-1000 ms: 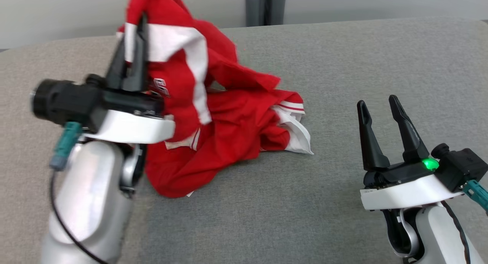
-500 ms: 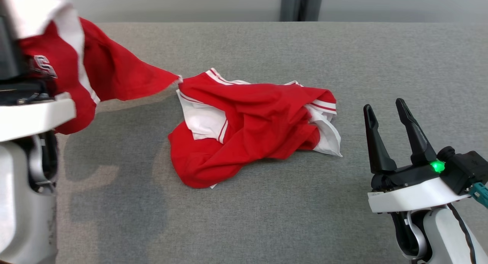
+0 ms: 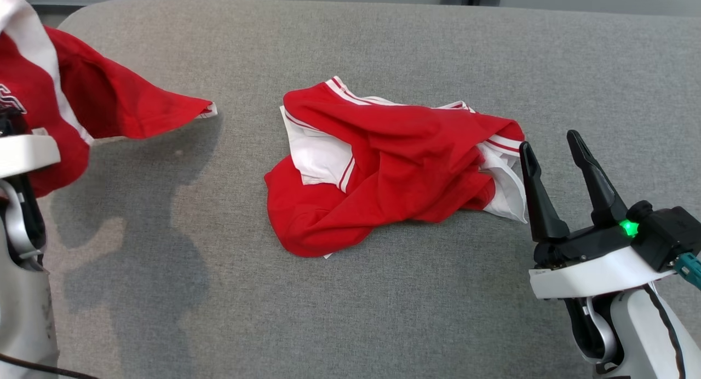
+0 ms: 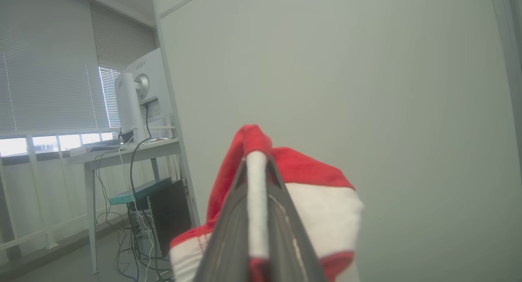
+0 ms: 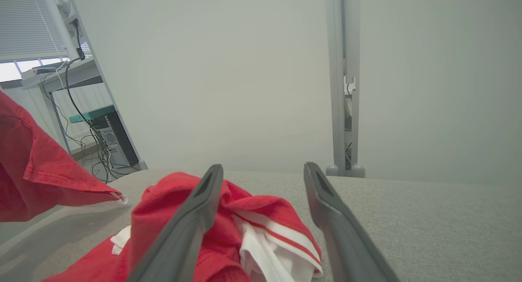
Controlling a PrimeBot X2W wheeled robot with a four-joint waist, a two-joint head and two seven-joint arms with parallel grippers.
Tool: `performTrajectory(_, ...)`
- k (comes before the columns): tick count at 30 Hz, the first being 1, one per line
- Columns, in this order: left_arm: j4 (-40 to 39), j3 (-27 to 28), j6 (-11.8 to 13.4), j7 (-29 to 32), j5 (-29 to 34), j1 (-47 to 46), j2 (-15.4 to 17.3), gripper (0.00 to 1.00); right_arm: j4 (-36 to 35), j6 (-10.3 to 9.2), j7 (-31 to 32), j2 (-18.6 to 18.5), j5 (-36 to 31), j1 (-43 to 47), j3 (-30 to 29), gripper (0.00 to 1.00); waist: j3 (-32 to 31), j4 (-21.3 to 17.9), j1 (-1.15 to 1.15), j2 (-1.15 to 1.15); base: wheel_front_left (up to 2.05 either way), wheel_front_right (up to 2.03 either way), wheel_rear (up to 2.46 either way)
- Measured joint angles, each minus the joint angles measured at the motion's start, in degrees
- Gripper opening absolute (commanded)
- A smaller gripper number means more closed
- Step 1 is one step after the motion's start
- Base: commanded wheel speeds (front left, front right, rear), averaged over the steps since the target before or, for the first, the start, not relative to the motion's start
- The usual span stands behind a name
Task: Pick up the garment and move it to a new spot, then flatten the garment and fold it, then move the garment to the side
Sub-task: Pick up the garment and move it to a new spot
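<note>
- Lifting clear of the pile, the left hand (image 4: 257,159) is clamped on a fold of the lifted garment (image 3: 109,102), with red cloth and a white stripe pinched between its fingers.
- 1 second ago that garment was draped against the crumpled garment (image 3: 394,165). Now the 2 are apart, with bare table (image 3: 383,313) between them. The camera has shifted too, so some of that apparent travel belongs to the view.
- The lifted garment hangs at the table's left edge, and its trailing corner points in over the far-left part of the table.
- The crumpled garment lies near the table's middle.
- The right hand (image 3: 547,140) holds nothing. Its fingers are spread apart, just beside the crumpled garment's right end.
- Separation suggests the pick-up is done, while setting down at a new spot, flattening and folding remain.
</note>
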Motion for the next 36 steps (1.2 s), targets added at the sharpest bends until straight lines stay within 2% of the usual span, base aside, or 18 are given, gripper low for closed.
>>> performTrajectory(8, 1.2, 4.8, 3.9, 0.0, 2.2, -0.6, 0.0, 0.0, 0.0, 0.0, 0.0, -1.0, 0.0, -0.6, -0.1, 1.0, 1.4, 0.3, 0.0, 0.0, 0.0, 0.0, 0.0)
performTrajectory(10, 1.8, 5.5, 4.0, 0.0, 2.4, -0.6, 0.0, 0.0, 0.0, 0.0, 0.0, -1.1, 0.0, -0.5, -0.2, 1.0, 1.6, 0.4, 0.0, 0.0, 0.0, 0.0, 0.0)
performTrajectory(16, 10.7, 6.9, 3.8, 0.0, 0.0, 0.5, -2.9, 0.0, -0.1, 0.0, 0.0, -1.6, 0.0, -0.6, 0.0, 1.0, 2.6, 0.8, 0.0, 0.0, 0.0, 0.0, 0.0)
performTrajectory(23, 25.6, 10.0, 1.3, 0.0, -4.4, -1.1, -5.3, 0.0, -0.1, 0.0, 0.0, -2.0, 0.0, -1.9, 0.7, 1.0, 3.7, 0.4, 0.0, 0.0, 0.0, 0.0, 0.0)
performTrajectory(28, 35.3, 12.7, 0.7, 0.0, -5.6, -3.4, -4.7, 0.0, -0.1, 0.0, 0.0, -2.3, 0.3, -1.8, 1.0, 1.0, 4.4, -0.4, 0.0, 0.0, 0.0, 0.0, 0.0)
performTrajectory(32, 38.8, 15.5, 1.1, 0.0, -6.2, -4.5, -3.6, 0.0, -0.1, 0.0, 0.0, -2.7, 0.7, -1.9, 1.6, 1.0, 4.8, -1.2, 0.0, 0.0, 0.0, 0.0, 0.0)
performTrajectory(34, 39.9, 16.3, 0.4, 0.0, -6.4, -5.1, -3.5, 0.0, -0.1, 0.0, 0.0, -2.9, 0.7, -2.1, 1.4, 1.0, 4.8, -1.6, 0.0, 0.0, 0.0, 0.0, 0.0)
performTrajectory(35, 40.3, 16.6, -0.1, 0.0, -6.4, -5.4, -3.5, 0.27, -0.1, 0.0, 0.0, -2.9, 0.7, -2.1, 1.3, 1.0, 4.8, -1.7, 0.0, 0.0, 0.0, 0.0, 0.0)
performTrajectory(36, 40.3, 17.0, -0.2, 0.0, -6.6, -5.6, -3.7, 1.0, 0.0, 0.0, 0.0, -3.0, 0.7, -2.1, 1.2, 1.0, 4.7, -1.8, 0.0, 0.0, 0.0, 0.0, 0.0)
